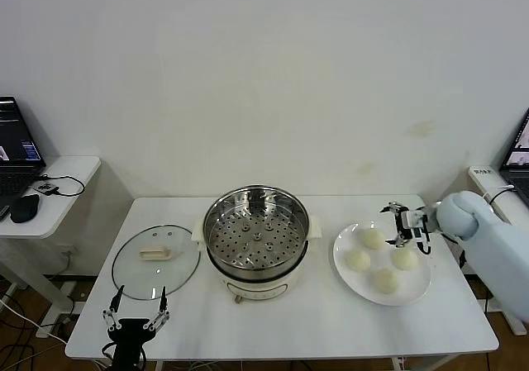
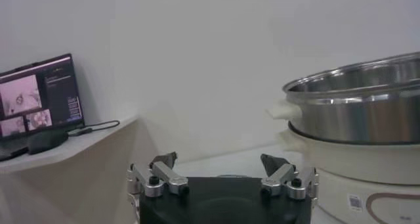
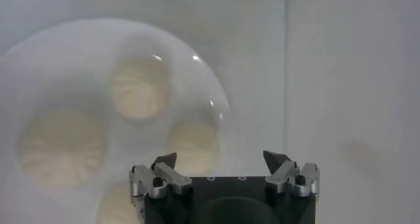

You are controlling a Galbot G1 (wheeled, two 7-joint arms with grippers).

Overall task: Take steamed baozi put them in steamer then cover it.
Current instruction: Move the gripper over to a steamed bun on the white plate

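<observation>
At the lower left of the head view, the left gripper (image 1: 136, 315) hangs low with fingers spread, near the glass lid (image 1: 156, 261); its wrist view also shows the laptop (image 2: 37, 101). The steamer (image 1: 256, 240) sits at centre. At right, the right gripper (image 1: 403, 225), fingers spread, reaches in over the plate (image 1: 417, 287) holding four baozi (image 1: 358, 259).

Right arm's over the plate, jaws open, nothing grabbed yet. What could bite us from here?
1. The four baozi sit close together on the plate; the open right gripper could nudge a neighbour while closing on one.
2. The steamer has a tall rim; a low carry might clip it.
3. The glass lid lies near the left gripper, an awkward pickup by its small handle.
</observation>
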